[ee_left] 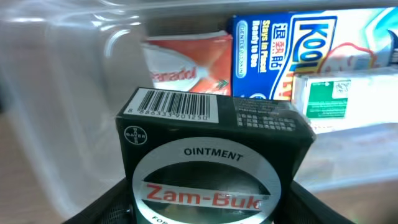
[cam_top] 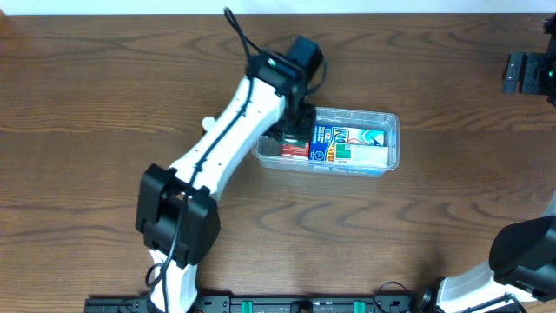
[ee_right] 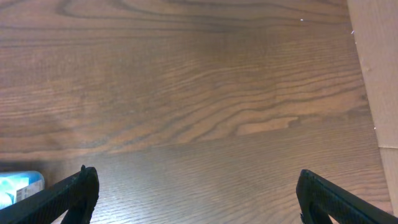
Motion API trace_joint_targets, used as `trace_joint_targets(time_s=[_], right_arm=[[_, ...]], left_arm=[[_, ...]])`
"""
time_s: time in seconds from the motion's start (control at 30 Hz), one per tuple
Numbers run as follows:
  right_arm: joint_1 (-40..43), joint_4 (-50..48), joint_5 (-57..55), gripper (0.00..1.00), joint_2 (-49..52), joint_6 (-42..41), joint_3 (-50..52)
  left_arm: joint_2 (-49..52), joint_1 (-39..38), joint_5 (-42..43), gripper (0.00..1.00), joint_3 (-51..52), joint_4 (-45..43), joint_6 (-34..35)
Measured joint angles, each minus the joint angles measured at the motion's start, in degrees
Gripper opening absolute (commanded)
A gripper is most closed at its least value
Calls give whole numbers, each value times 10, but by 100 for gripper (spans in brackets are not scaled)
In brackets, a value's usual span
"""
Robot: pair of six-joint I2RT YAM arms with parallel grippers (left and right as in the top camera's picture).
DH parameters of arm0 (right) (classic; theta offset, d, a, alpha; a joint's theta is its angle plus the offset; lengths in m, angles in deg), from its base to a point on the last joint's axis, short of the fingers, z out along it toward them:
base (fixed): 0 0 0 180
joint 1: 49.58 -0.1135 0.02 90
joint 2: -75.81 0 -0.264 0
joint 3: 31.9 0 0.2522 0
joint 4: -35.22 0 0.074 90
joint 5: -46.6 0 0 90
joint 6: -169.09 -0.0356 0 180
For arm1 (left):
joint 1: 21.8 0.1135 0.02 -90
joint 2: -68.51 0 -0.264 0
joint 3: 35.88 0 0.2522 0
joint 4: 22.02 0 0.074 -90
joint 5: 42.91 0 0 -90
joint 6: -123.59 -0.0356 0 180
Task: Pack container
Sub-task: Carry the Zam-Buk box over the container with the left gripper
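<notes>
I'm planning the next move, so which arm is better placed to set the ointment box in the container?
Left. The left claw grips the Zam-Buk ointment box at the left end of the container. The right claw hangs open above bare table, far to the side, holding nothing.

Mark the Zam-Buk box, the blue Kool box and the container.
Zam-Buk box (ee_left: 211,152), left wrist view, front label.
blue Kool box (ee_left: 267,68), left wrist view, blue panel.
container (cam_top: 393,139), overhead view, right wall.
</notes>
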Motion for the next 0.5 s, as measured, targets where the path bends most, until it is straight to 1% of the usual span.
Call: trace_joint_targets(time_s=[0.17,0.5], right_arm=[[0,0,0,99,0,0,0],[0,0,0,99,0,0,0]], left_arm=[[3,-5,0,61,55,-43,17],[7,-5,-26,61,65,-80,42]])
